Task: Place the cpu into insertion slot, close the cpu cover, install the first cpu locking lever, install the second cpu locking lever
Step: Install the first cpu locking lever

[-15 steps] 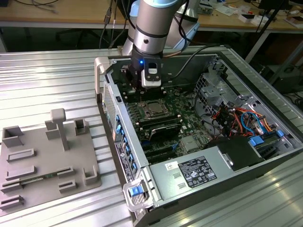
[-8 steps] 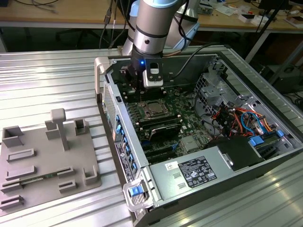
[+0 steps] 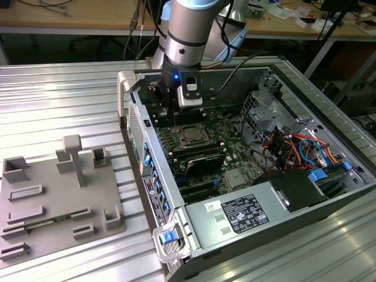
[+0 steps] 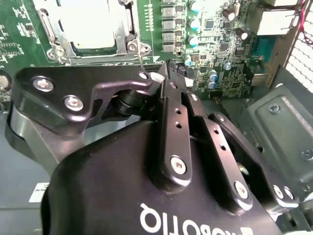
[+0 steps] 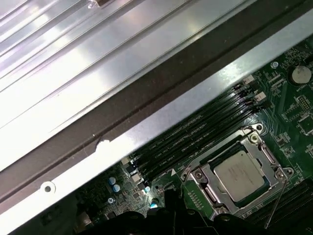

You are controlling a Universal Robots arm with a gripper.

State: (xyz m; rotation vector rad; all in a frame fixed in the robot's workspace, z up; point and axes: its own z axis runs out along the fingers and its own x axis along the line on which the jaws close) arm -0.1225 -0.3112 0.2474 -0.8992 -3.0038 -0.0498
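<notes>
A ribbed metal tabletop (image 3: 59,88) carries an open computer case (image 3: 183,132). A white printed label (image 3: 244,214) sits low in the exterior view. At frame centre the cpu (image 3: 191,136) lies in the insertion slot (image 5: 254,137). The gripper (image 3: 170,108) is just above. Its jaws are shut, with nothing between them.
</notes>
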